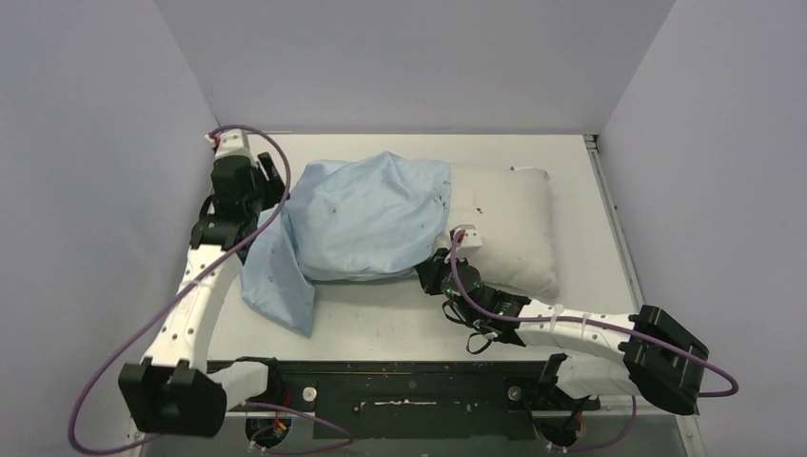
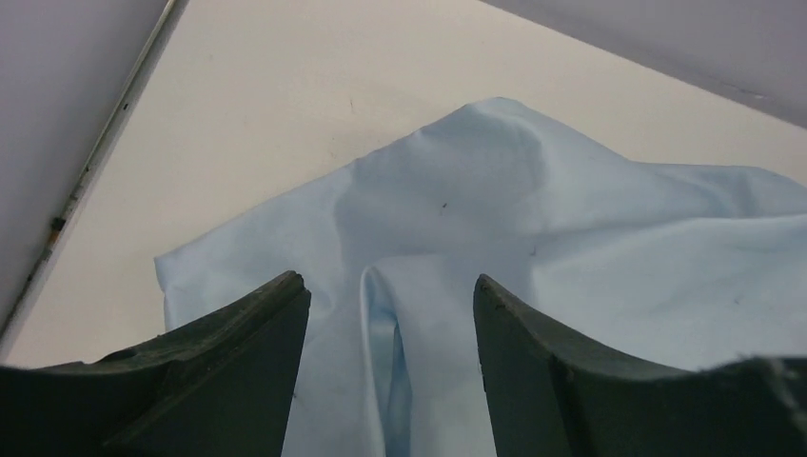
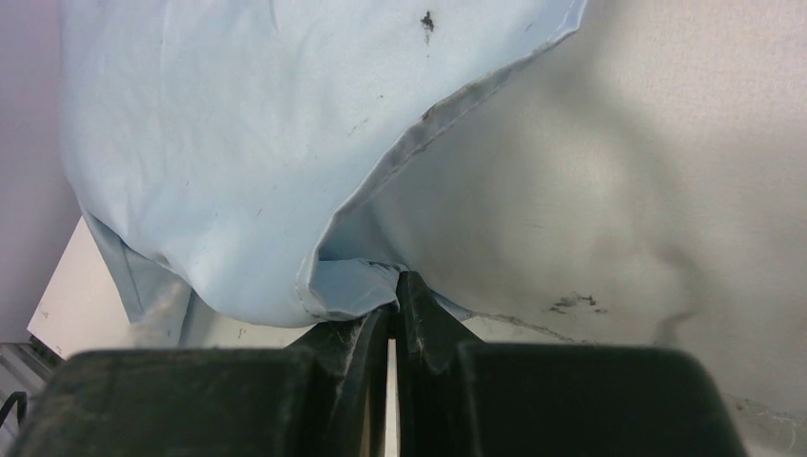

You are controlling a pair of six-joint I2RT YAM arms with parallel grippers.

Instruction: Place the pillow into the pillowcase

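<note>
The pillow (image 1: 509, 228) lies on the white surface (image 1: 400, 324). The blue pillowcase (image 1: 366, 214) covers its left part, and the right part sticks out. The right gripper (image 3: 398, 297) is pinched tight on the pillowcase's edge at the near side of the pillow. The left gripper (image 2: 388, 286) has its fingers wide apart over a fold at the pillowcase's left end.

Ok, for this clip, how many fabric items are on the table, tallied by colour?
White: 1, the pillow
Light blue: 1, the pillowcase
Total: 2
</note>
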